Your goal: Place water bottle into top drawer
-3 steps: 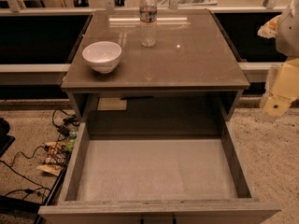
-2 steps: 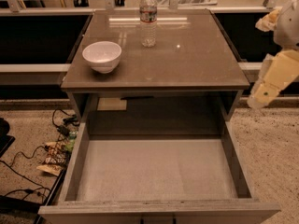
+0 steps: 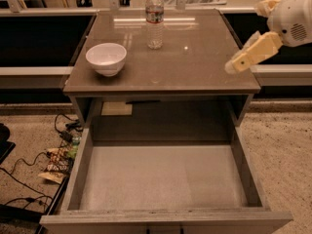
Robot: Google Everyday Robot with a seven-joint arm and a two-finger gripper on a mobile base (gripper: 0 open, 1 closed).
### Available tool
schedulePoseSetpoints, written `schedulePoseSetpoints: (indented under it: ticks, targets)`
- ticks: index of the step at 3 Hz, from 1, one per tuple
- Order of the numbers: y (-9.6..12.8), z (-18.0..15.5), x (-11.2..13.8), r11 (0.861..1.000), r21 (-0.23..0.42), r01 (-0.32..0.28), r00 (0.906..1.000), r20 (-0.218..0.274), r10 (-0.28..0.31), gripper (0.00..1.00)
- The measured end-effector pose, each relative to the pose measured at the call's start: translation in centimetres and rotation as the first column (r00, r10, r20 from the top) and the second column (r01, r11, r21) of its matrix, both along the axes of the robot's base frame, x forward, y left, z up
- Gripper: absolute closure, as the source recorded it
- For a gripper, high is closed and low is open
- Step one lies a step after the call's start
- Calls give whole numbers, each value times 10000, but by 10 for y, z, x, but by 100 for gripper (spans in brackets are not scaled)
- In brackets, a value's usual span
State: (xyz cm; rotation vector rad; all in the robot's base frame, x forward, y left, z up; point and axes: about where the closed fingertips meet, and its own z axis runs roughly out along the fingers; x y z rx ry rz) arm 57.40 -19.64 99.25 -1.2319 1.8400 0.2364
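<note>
The water bottle [image 3: 154, 18] stands upright near the back middle of the cabinet top, clear with a white cap and a dark label band. The top drawer [image 3: 165, 177] is pulled fully out below, its pale grey bottom bare. My gripper [image 3: 239, 61] comes in from the right, hovering over the cabinet top's right edge, well to the right of the bottle and nearer the front.
A white bowl [image 3: 106, 58] sits on the left of the cabinet top [image 3: 195, 62]. Cables and clutter [image 3: 58, 155] lie on the floor left of the drawer. A long counter [image 3: 44, 13] runs behind the cabinet.
My gripper has moved left, from beside the cabinet's right side to over the right edge of its top. The bottle, bowl and drawer have not moved.
</note>
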Motion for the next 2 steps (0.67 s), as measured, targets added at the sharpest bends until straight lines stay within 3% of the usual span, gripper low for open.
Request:
schedulePoseSetpoints:
  ticks: [1,2]
  targets:
    - [12,10,48,9804,1970,80,9946,996,-281,0]
    - [29,10,90,9397,3417,171,9867,1464,-712,0]
